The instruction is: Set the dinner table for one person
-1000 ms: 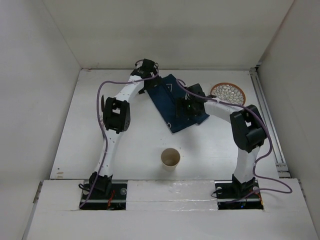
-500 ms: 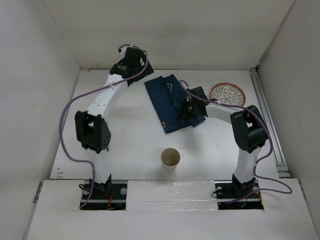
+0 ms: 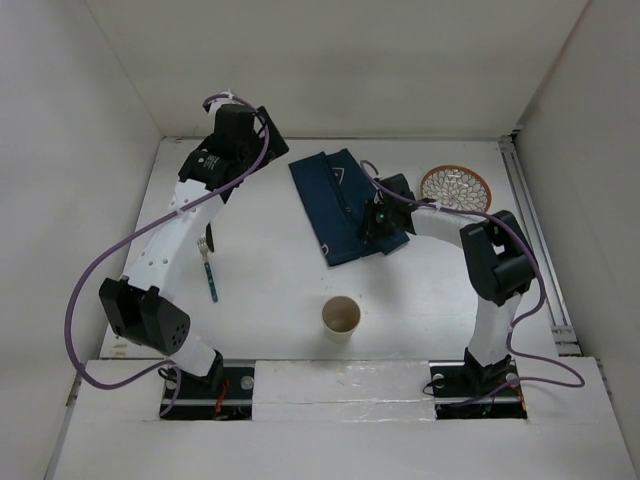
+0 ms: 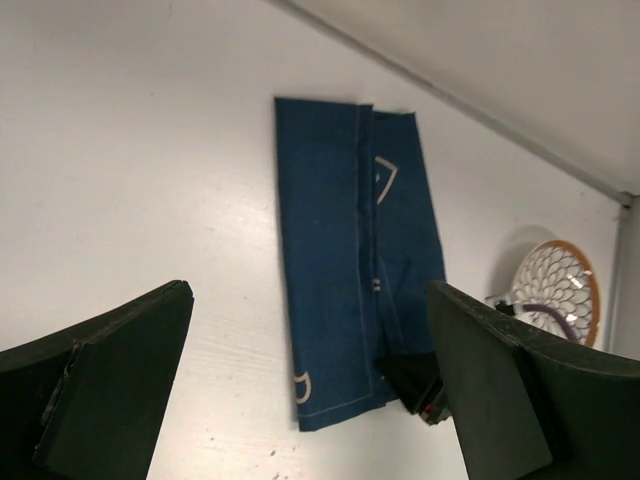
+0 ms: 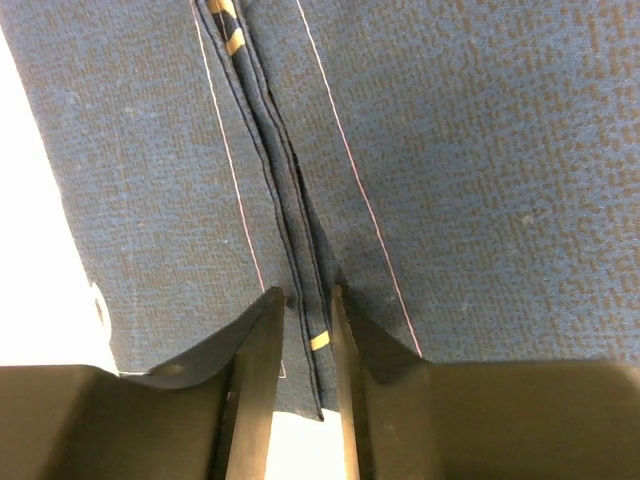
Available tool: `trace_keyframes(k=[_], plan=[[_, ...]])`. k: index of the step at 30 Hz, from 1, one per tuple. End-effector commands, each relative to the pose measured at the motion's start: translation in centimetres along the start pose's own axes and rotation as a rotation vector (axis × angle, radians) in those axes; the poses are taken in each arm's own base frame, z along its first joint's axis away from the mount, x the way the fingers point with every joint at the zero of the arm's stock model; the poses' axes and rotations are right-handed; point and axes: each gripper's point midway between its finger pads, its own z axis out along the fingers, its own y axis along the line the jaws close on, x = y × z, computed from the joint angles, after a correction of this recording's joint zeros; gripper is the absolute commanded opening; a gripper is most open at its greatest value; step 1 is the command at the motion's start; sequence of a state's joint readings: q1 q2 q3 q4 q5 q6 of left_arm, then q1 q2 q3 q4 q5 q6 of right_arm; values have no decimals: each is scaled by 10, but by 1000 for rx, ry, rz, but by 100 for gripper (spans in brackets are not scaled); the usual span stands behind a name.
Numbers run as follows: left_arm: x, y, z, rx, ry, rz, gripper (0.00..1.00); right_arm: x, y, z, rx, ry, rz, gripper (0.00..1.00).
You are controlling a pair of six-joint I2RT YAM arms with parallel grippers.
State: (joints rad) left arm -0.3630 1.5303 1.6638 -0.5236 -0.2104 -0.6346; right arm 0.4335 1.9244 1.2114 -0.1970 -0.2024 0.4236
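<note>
Left fingers (image 4: 110, 370) spread, empty; in past second swung off placemat (image 3: 340, 205) toward far-left corner. Fork (image 3: 211, 278) now uncovered on white bench (image 3: 270, 270), which spans the whole workspace. Placemat mid-bench, still folded. Right fingers (image 5: 255, 380) pinch its centre fold. Likely unfolding left to right arm alone.

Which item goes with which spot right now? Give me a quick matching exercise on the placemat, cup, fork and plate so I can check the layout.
Things:
1. placemat
2. cup
3. fork
4. patterned plate

Places or states:
A. far right, towards the back
B. lying flat on the left side
C. upright, centre, towards the near edge
D. fold pinched between the right fingers

Pairs: 1-D, 2-C, 3-B, 4-A
</note>
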Motion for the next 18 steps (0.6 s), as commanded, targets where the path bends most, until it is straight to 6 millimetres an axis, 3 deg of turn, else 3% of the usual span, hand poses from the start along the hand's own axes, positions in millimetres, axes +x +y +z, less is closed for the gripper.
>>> trace_keyframes(k=[1, 4, 5, 8, 15, 18], plan=[[4, 8, -5, -17, 10, 10, 100, 1, 6, 2, -22, -13, -5, 28], [11, 9, -6, -9, 31, 13, 100, 2, 7, 2, -30, -9, -5, 15], [10, 6, -6, 5, 29, 10, 100, 2, 7, 2, -30, -9, -5, 6], [14, 7, -5, 6, 42, 12, 100, 2, 7, 2, -30, -9, -5, 0], [18, 13, -7, -9, 43, 15, 100, -11, 27, -10, -88, -39, -24, 0], [18, 16, -8, -18, 37, 15, 100, -20, 53, -23, -159, -59, -54, 0]])
